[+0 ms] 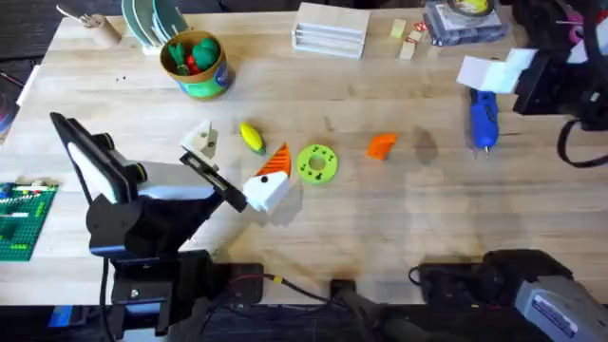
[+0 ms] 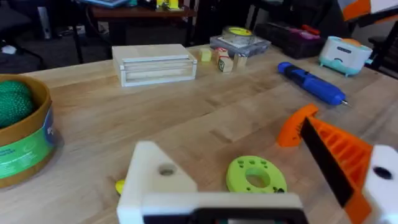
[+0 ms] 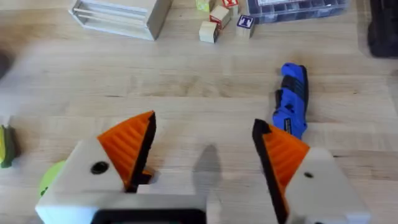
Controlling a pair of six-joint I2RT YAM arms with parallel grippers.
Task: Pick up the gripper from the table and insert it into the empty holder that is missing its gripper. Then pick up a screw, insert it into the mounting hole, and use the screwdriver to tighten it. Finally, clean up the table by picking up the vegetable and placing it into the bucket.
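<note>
Right gripper (image 3: 205, 149) fingers apart, empty, hovering near screwdriver (image 3: 291, 102). Left gripper (image 1: 239, 152) fingers apart, empty; holder (image 1: 201, 141) bare. Gripper (image 1: 381, 144) lay loose mid-table, right of lime disc (image 1: 317, 162). Vegetable (image 1: 251, 138) outside bucket (image 1: 195, 65), just left of lime disc. Judged: nothing done yet. Readable: "T" on block (image 3: 245, 22); bucket label illegible.

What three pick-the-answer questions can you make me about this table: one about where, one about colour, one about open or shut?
1. The right pincer is: A shut, B open, C broken off.
2. The screwdriver is: A red, B white, C blue.
3. The vegetable lies: A on the table, B in the right pincer, C on the screwdriver.

Answers: B, its orange-padded fingers stand wide apart; C, its body is bright blue; A, it rests on the wood near the lime-green disc.
</note>
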